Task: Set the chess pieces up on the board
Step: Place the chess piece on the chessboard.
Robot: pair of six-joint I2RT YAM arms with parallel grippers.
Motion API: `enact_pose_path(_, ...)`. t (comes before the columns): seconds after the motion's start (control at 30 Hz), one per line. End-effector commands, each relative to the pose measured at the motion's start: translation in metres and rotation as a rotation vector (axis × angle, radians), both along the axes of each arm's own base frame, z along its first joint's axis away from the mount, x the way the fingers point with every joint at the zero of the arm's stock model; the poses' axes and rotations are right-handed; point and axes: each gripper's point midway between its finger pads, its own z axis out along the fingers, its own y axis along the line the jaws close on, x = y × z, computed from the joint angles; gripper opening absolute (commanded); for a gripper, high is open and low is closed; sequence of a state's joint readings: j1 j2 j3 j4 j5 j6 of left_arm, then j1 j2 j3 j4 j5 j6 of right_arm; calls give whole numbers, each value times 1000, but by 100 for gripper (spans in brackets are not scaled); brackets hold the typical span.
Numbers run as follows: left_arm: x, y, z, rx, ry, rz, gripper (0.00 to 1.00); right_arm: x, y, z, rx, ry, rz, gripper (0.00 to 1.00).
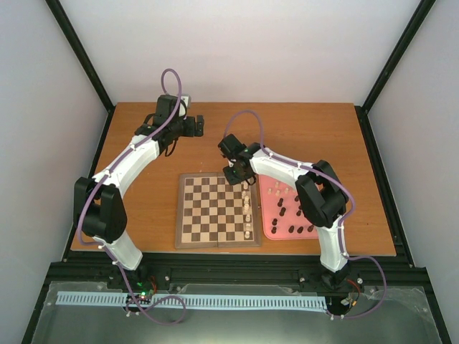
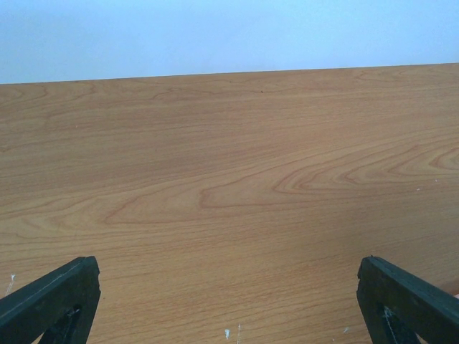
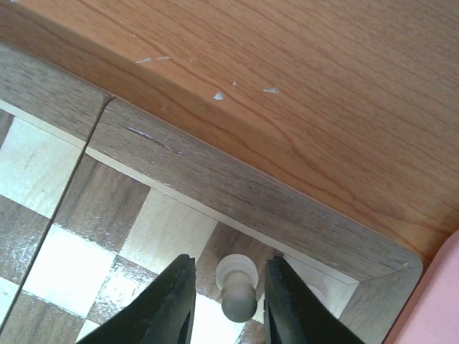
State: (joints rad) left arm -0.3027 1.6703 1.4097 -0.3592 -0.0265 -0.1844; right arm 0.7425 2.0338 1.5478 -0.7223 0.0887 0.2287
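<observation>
Right gripper [image 3: 228, 308] stood at the board's [image 3: 237, 186] far right corner, jaws slightly apart either side of an upright cream pawn [image 3: 237, 283]; left gripper [image 2: 229, 304], jaws spread wide, hung over the table [image 2: 229, 179].

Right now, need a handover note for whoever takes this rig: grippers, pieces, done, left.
Left gripper: wide open, empty, over bare table beyond the board.
Right gripper: jaws slightly parted around a cream pawn standing near the board's far right corner. Small gaps show either side, so it is not clamped.
Done: a few cream pieces lined along the board's right edge.
Left: dark pieces and some cream ones sit on the pink tray to the right; place them all.
</observation>
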Motion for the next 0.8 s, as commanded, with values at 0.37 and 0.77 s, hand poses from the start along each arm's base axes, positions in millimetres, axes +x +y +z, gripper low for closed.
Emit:
enact_pose_path(0.37, -1, 3, 24, -18, -57, 0, 100, 2, 31, 87, 176, -195, 67, 43)
enact_pose_path(0.77, -1, 1, 25, -28, -55, -10, 100, 0, -112, 72, -28, -230, -278, 45)
